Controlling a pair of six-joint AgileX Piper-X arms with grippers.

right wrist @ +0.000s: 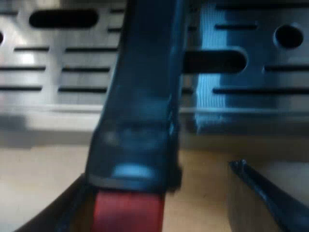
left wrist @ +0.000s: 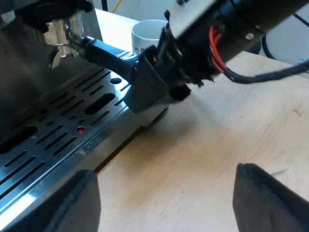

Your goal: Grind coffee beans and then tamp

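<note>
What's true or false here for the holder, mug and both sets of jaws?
1. The holder is locked into the espresso machine's front. True.
2. The mug lies on its side. False: it stands upright, beyond the handle.
3. The left gripper holds a tamper. False: its jaws are open and empty over the table.
4. The handle's red end sits between the right gripper's jaws. True.
</note>
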